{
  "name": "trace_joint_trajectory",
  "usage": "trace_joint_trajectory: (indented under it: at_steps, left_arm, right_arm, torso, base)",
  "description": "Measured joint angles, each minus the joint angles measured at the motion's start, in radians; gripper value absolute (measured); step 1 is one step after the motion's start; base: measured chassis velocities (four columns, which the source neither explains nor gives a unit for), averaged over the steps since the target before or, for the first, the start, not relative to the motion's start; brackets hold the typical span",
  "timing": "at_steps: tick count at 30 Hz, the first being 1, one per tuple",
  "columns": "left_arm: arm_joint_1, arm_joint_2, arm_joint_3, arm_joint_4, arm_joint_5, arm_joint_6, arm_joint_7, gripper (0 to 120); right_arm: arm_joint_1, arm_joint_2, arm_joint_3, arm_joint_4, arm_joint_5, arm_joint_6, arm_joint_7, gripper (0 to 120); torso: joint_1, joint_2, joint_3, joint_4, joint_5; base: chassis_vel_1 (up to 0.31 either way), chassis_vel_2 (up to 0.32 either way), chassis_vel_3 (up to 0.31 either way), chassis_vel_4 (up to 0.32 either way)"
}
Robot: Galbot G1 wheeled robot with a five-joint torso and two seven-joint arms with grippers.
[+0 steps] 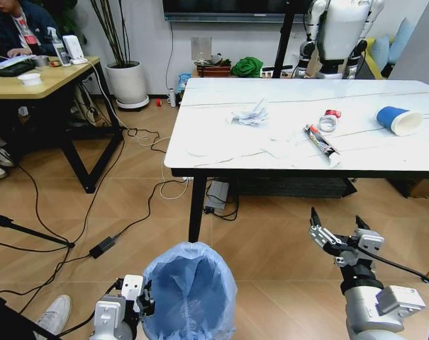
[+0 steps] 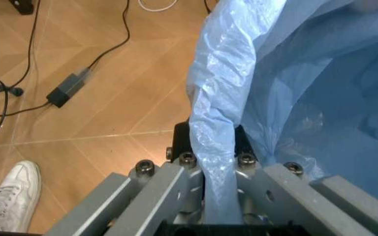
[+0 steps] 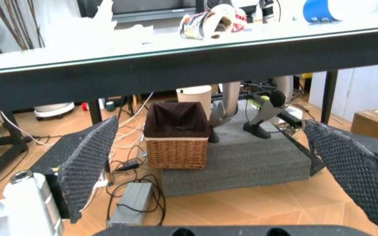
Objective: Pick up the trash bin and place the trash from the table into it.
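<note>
Trash on the worktop [image 1: 221, 152] counts one crumpled paper [image 1: 250, 113], one can [image 1: 330, 121], one long wrapper [image 1: 321, 144], one blue cup [image 1: 398, 120]. Left end effector [image 1: 145, 301] clamps the trash bin [image 1: 190, 290] rim; right end effector [image 1: 336, 231] hangs open below the worktop edge.

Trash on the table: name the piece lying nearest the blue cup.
The small crushed red-silver can. It sits to the left of the blue cup; the long wrapper and the crumpled white paper lie farther away.

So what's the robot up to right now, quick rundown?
Left gripper clamped on trash bin rim. Right gripper open, below table height. Trash on table: blue cup, wrapper, papers.
</note>
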Motion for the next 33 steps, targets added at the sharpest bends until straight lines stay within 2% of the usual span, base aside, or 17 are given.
trace_joint_trajectory:
  at_steps: [15, 27, 33]
  left_arm:
    - [0.0, -0.002, 0.002, 0.0, -0.002, 0.0, 0.007, 0]
    - [-0.003, -0.006, 0.009, 0.0, -0.101, 0.0, -0.057, 0]
    - [-0.003, -0.004, 0.0, 0.0, -0.107, 0.0, -0.065, 0]
  right_arm:
    - [0.0, 0.0, 0.0, 0.003, 0.001, 0.0, 0.0, 100]
    - [0.001, 0.0, 0.0, -0.006, 0.0, 0.0, 0.0, 100]
    - [0.001, 0.0, -0.001, -0.009, -0.002, 0.0, 0.0, 100]
  torso:
    - [0.024, 0.061, 0.037, 0.0001, 0.0]
    - [0.047, 0.117, 0.069, 0.0, -0.0001]
    - [0.056, 0.138, 0.082, 0.0, 0.0]
  base:
    - [0.0, 0.0, 0.0, 0.0]
    - [0.0, 0.0, 0.0, 0.0]
    - [0.0, 0.0, 0.0, 0.0]
